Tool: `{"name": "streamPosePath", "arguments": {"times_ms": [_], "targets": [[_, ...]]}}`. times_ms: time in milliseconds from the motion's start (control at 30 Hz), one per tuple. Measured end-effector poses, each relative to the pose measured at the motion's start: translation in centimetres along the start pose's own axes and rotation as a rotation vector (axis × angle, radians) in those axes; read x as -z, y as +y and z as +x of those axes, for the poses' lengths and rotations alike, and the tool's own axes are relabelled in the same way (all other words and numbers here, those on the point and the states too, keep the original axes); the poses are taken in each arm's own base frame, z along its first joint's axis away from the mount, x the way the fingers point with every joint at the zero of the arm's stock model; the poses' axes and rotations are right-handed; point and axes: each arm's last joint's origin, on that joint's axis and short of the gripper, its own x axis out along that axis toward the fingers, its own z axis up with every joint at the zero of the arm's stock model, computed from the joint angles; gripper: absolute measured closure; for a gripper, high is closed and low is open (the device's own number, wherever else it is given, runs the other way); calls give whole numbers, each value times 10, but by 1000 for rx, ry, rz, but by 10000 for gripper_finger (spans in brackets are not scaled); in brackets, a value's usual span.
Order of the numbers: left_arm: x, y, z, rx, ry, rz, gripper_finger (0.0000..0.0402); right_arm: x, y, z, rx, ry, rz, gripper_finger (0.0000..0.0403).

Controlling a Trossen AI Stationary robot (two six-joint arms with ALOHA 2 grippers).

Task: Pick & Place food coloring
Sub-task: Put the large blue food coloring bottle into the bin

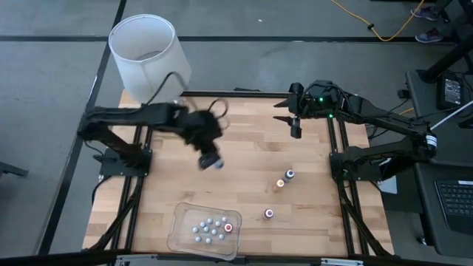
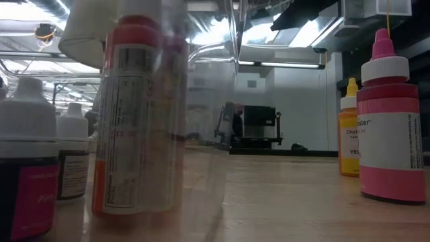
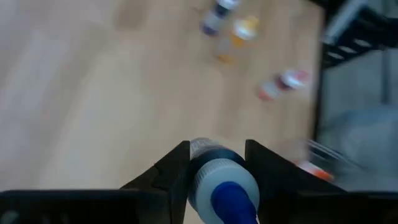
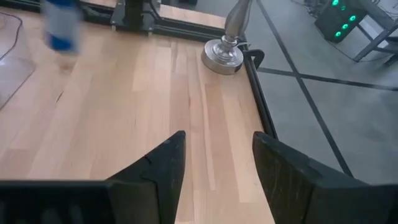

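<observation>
Right, I've got the left gripper (image 3: 216,171) clamped on a small blue food coloring bottle with a pale cap (image 3: 219,186), carried above the middle of the pale butcher-block wooden table (image 1: 244,148). In the high view that bottle shows blurred just beneath the gripper (image 1: 209,161), clear of the wood. The right gripper (image 4: 214,165) hangs near the far right edge with its fingers apart and nothing between them.

By my reckoning the job is well past halfway. The clear plastic tray (image 1: 179,238) at the near edge already holds a cluster of pale-capped bottles, one showing a red top (image 1: 228,227). Three are left standing on the bare wood to the right of it: a dark purple one (image 1: 290,175), an orange one (image 1: 280,184) just beside it, and a pinkish-red one (image 1: 269,213) nearer the tray. So the blue bottle in hand needs placing, then those three.

As for writing, the low view shows a magenta bottle (image 2: 391,128) with a white label I can't read properly, and a yellow bottle (image 2: 349,134) behind it showing "YE". The orange-red bottle (image 2: 138,114) through the tray wall has fine print too small to make out.

A white drum-shaded lamp (image 1: 148,55) stands at the far left corner.
</observation>
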Motion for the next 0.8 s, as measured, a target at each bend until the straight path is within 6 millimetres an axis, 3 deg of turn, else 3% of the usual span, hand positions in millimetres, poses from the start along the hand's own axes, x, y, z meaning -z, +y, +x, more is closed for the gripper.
{"name": "streamPosePath", "arguments": {"times_ms": [133,367,633,800], "targets": [[37,-39,-23,25,87,-71,273,-2,-1,1,9,-23,0,215],[97,-104,-30,-47,88,-96,273,-6,-3,4,23,-63,-3,215],[143,-150,6,-134,147,-25,272,-9,-4,7,28,-84,55,215],[174,-160,45,-183,235,-34,273,-9,-3,7,22,-85,125,215]]}}
